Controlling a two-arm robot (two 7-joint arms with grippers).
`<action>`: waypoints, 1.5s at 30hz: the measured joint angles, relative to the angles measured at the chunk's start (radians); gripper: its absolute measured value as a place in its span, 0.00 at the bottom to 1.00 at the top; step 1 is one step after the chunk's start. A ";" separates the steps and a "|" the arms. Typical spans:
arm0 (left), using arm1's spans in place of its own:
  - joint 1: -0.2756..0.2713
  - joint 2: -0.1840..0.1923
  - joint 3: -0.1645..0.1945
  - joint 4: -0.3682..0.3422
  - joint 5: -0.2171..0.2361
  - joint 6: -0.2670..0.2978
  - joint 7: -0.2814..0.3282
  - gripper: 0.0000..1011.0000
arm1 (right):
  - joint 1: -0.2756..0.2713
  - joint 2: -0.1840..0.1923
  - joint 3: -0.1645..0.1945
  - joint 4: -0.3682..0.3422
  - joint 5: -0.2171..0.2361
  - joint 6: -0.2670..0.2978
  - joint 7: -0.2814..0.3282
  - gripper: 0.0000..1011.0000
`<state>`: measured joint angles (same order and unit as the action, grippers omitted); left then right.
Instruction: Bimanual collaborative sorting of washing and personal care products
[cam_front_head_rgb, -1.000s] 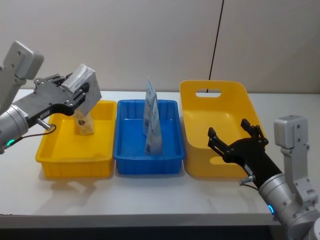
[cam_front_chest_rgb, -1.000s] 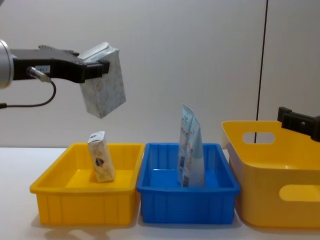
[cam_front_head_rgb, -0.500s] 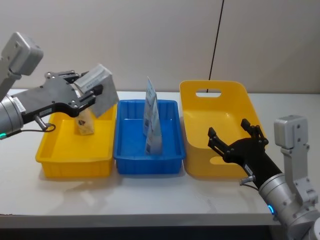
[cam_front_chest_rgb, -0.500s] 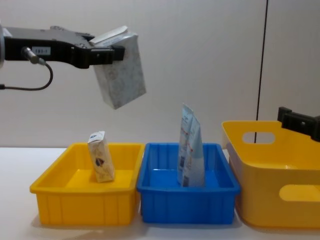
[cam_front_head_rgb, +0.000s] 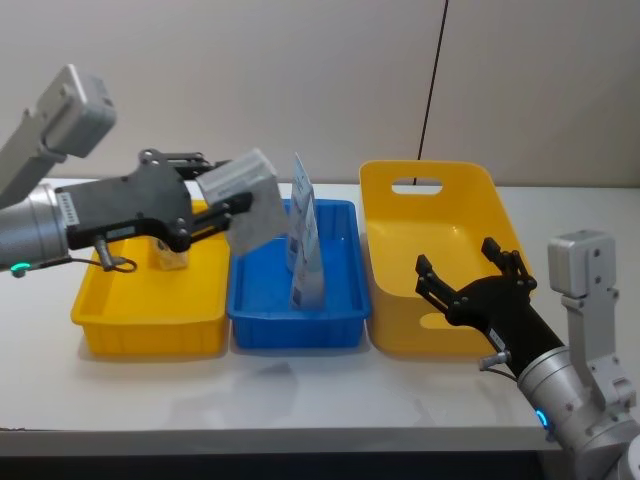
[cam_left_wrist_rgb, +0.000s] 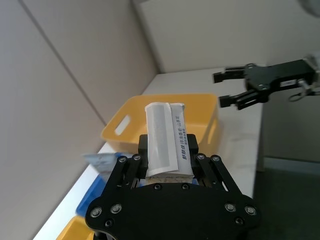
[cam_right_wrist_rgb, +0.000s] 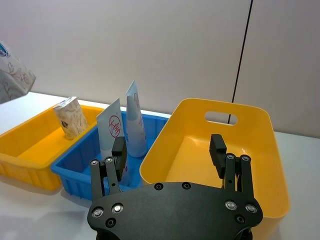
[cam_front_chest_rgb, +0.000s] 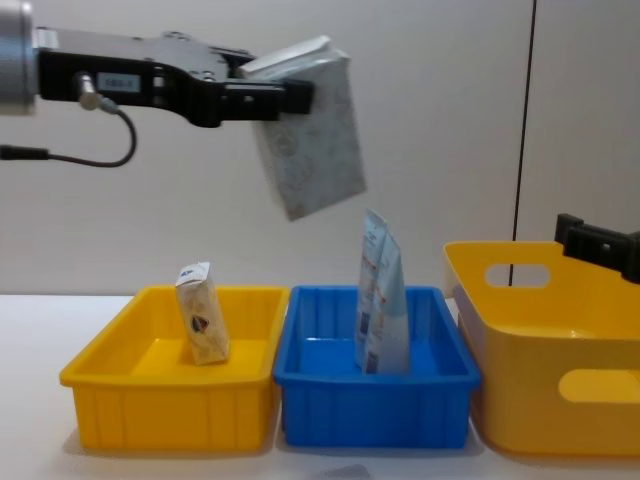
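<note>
My left gripper (cam_front_chest_rgb: 285, 95) is shut on the big grey-white speckled pack (cam_front_chest_rgb: 310, 130), holding it tilted in the air above the blue bin (cam_front_chest_rgb: 375, 410). In the head view the same pack (cam_front_head_rgb: 248, 203) hangs over the blue bin's (cam_front_head_rgb: 260, 290) left part. Two tall pale-blue-and-white pouches (cam_front_head_rgb: 305, 245) stand upright in that bin. A small cream pack (cam_front_chest_rgb: 200, 325) stands in the low yellow bin (cam_front_chest_rgb: 165, 410). My right gripper (cam_front_head_rgb: 475, 285) is open and holds nothing, hovering at the front of the big yellow basket (cam_front_head_rgb: 440, 190).
The three containers stand in a row on the white table (cam_front_head_rgb: 300, 390): low yellow bin, blue bin, big yellow basket with a handle slot (cam_right_wrist_rgb: 220, 118). A wall rises close behind them. Bare table lies in front of the containers.
My left arm has carried the speckled pack to the right, from above the low yellow bin to above the blue bin. The right gripper has not moved.
</note>
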<state>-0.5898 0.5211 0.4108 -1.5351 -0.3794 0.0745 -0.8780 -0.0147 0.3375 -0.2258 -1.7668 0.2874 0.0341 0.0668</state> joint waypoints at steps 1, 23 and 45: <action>-0.005 -0.002 0.005 0.002 -0.001 -0.002 -0.007 0.38 | 0.000 0.000 0.000 0.000 0.000 0.000 0.000 0.99; -0.101 -0.107 0.147 0.094 0.027 -0.046 -0.082 0.38 | 0.000 0.000 0.000 0.000 0.000 0.000 0.000 0.99; -0.137 -0.088 0.173 0.166 0.027 -0.063 -0.100 0.38 | 0.000 0.000 0.000 0.000 0.000 0.000 0.000 0.99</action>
<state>-0.7263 0.4335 0.5837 -1.3688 -0.3527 0.0116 -0.9784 -0.0146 0.3374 -0.2258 -1.7668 0.2873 0.0340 0.0668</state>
